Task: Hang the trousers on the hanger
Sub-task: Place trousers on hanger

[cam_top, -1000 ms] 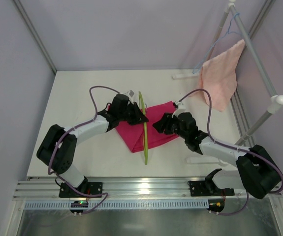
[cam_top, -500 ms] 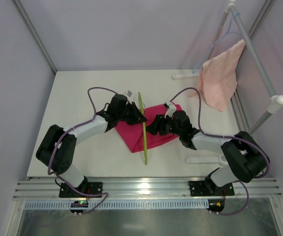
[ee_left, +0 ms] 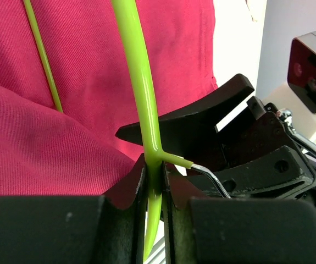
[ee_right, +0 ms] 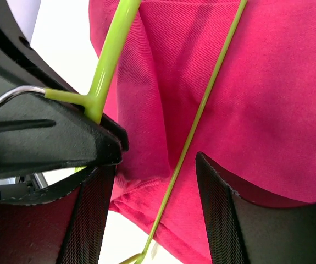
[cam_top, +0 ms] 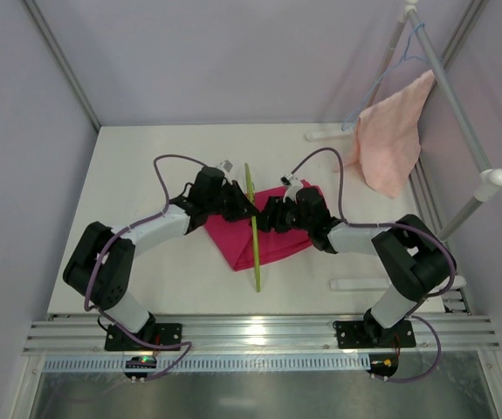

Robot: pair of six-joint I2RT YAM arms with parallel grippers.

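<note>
The white table (cam_top: 146, 166) filled most of the overhead view. At its right edge stood a white clothes rack (cam_top: 450, 87) with a pale salmon towel (cam_top: 390, 140) hanging from it; neither wrist camera caught these.

The magenta trousers (cam_top: 277, 240) lay folded in a heap at the middle of the table, between the two arms. Up close, both wrist views showed their twill weave (ee_left: 92, 66) (ee_right: 267, 82), which did not show from above.

The lime-green hanger (cam_top: 255, 244) crossed the trousers. From overhead it appeared edge-on, as a single thin line running toward the near edge. The wrist views separated its thick curved bar (ee_left: 141, 82) (ee_right: 111, 49) from a thin lower bar lying against the cloth. Whether the fabric passed through the hanger could not be told.

The left gripper (cam_top: 244, 208) looked from overhead only to meet the hanger. Its own camera showed the fingers pressed together on the hanger's neck (ee_left: 155, 176), just where the hook branched off. The right wrist view confirmed that clamp from the other side (ee_right: 53, 137).

The right gripper (cam_top: 268, 214) was just beside the left one, over the trousers. Its fingers stood apart (ee_right: 155, 209), the thin bar running between them without contact.

The dark metal hook (ee_left: 210, 176) (ee_right: 9, 96) pointed sideways from the neck and was too small to make out from above.
</note>
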